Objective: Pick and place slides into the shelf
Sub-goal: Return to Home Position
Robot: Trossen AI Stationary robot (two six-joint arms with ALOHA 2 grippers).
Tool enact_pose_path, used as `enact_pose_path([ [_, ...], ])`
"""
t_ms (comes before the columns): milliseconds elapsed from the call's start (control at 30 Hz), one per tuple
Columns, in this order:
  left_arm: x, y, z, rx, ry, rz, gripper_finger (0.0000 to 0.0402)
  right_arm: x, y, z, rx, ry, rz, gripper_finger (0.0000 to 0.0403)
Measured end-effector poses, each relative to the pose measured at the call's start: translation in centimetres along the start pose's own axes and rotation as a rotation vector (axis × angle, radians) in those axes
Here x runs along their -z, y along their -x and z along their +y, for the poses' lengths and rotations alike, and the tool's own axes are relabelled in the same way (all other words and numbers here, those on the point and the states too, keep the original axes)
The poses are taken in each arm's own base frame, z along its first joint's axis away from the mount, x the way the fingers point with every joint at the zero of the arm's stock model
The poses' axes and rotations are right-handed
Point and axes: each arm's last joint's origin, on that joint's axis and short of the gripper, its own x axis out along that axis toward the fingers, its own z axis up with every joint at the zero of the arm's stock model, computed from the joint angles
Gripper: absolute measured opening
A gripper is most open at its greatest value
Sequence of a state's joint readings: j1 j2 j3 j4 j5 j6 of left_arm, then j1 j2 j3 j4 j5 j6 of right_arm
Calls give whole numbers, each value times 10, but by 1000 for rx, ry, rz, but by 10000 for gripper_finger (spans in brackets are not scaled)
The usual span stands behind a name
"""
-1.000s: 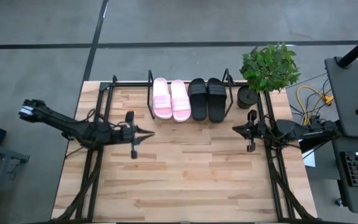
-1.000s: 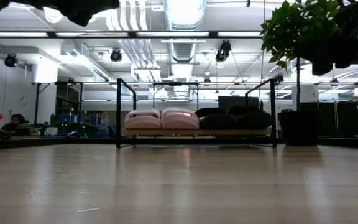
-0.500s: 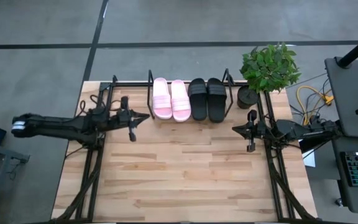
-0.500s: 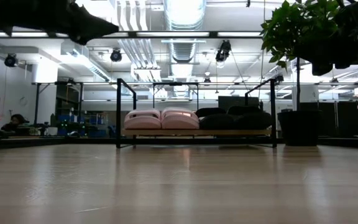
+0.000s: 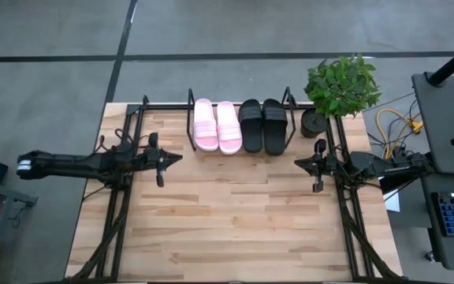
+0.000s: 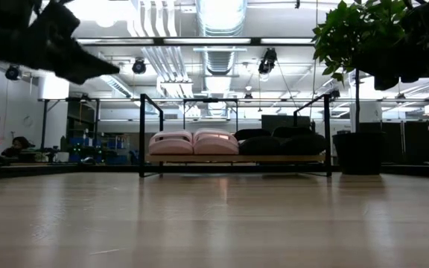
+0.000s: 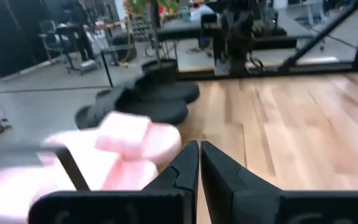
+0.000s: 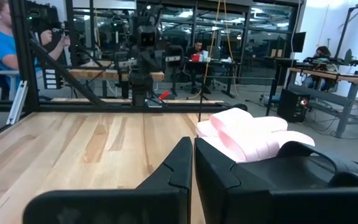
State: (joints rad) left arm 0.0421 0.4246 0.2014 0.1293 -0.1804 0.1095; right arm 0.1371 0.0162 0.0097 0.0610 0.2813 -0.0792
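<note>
Two pink slides point(image 5: 217, 126) and two black slides point(image 5: 262, 125) lie side by side, soles down, on the board of the shelf point(image 5: 191, 130) at the table's far edge. The low view shows the pink pair point(image 6: 194, 142) and the black pair point(image 6: 278, 144) between the shelf's posts point(image 6: 141, 134). My left gripper point(image 5: 178, 158) is shut and hovers left of the shelf, a little nearer than it, pointing right. My right gripper point(image 5: 297, 163) is shut and hovers just right of the shelf's near corner, pointing left. The wrist views show the shut fingertips point(image 7: 199, 163) point(image 8: 193, 160) with the slides beyond them.
A potted plant point(image 5: 341, 85) stands at the table's far right corner, beside the shelf. Black arm frames run along both table sides point(image 5: 117, 213) point(image 5: 351, 221). Bare wooden tabletop point(image 5: 235, 213) spreads in front of the shelf. People and desks show in the room beyond.
My left gripper has drawn back toward the table's left edge, swinging first toward the far edge and then a little nearer; it shows lower in the low view. It stays shut. The right arm and the slides have kept still.
</note>
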Motion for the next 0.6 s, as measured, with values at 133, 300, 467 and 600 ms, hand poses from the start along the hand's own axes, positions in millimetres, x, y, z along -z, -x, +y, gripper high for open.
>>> enact_pose_path([
  [133,17,7,-3,31,9,-18,0,0,0,0,-1,0,2,9],
  [300,25,17,-5,61,62,-91,0,0,0,0,4,-12,3,9],
  [467,29,25,-7,91,63,-72,0,1,-1,0,6,-22,14,9],
  [600,31,29,-8,93,91,-115,0,2,-2,0,6,-42,29,9],
])
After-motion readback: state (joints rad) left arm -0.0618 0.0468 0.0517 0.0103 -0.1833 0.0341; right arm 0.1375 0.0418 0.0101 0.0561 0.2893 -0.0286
